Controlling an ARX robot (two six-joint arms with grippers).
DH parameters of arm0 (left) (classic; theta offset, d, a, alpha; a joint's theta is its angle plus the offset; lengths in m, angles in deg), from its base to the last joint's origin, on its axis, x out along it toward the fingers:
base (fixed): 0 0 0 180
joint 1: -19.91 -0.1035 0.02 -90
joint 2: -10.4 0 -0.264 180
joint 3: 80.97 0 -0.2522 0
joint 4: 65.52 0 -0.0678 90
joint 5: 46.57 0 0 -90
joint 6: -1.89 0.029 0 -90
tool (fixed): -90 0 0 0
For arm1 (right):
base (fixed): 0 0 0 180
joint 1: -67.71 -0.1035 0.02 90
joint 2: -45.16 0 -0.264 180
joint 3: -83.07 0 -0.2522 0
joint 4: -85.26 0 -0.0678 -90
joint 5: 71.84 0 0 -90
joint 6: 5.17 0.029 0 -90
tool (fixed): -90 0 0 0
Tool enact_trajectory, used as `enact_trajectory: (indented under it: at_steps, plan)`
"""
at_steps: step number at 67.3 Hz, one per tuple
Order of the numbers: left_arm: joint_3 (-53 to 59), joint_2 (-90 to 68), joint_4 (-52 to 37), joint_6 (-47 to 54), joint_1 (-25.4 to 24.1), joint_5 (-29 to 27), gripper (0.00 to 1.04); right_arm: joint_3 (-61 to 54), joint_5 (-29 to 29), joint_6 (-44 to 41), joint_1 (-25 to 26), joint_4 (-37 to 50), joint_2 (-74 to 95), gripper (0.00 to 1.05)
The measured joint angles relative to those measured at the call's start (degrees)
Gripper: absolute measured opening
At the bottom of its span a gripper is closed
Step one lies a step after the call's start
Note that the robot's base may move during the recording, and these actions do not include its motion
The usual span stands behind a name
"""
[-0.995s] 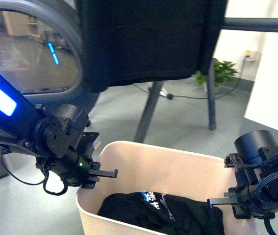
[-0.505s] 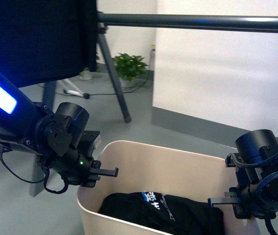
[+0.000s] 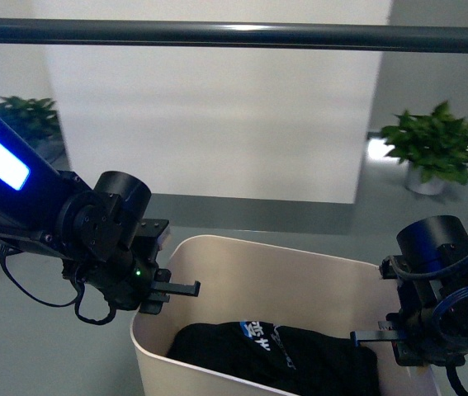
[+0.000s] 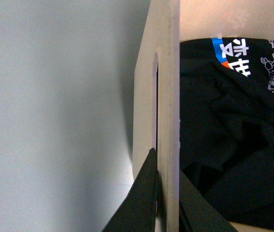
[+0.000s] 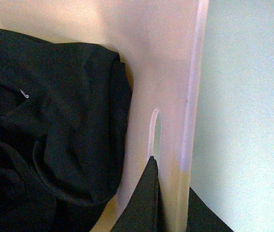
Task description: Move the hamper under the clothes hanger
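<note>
Closest to me, the hamper (image 3: 276, 276) sits low between the two arms, its near edge cut off by the bottom of the front view, so I can't see its whole outline or its base. One beige tub, and in it a heap of black garment (image 3: 276, 356) with a bit of blue and white print; whether that is one piece or several I can't tell from the folds. The left gripper (image 3: 176, 289) is at the hamper's left short end, and its wrist view shows one dark finger (image 4: 144, 203) outside the wall and the other inside, closed onto the plastic just below a slot handle (image 4: 157, 121). The right gripper (image 3: 371, 337) is at the hamper's right end in the same way, one finger (image 5: 144, 203) against the inner face by the second slot handle (image 5: 155, 129), the other outside, pinching the wall; both finger pairs are cut off at the frame edge. Two claws, two slots. Grey floor (image 3: 44, 346) lies around the hamper. Beyond the hamper stands a white wall (image 3: 217, 115) with two potted plants (image 3: 432, 147), one off to each side. Above the hamper, the single dark bar of the clothes hanger (image 3: 234, 35) runs right across, its ends out of frame; whether the hamper is squarely beneath it I can't judge.
</note>
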Motion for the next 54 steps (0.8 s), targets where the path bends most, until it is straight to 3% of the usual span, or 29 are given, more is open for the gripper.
enact_trajectory:
  at_steps: [34,54]
  plan:
    - [0.02,0.0,0.0,-0.02,1.88,0.42,0.04,-0.26,1.25,-0.2,1.64,-0.07,0.0,0.03]
    - [0.11,0.09,0.0,-0.02,-2.49,-1.62,0.04,0.26,-2.16,0.39,-2.62,0.04,0.0,0.03]
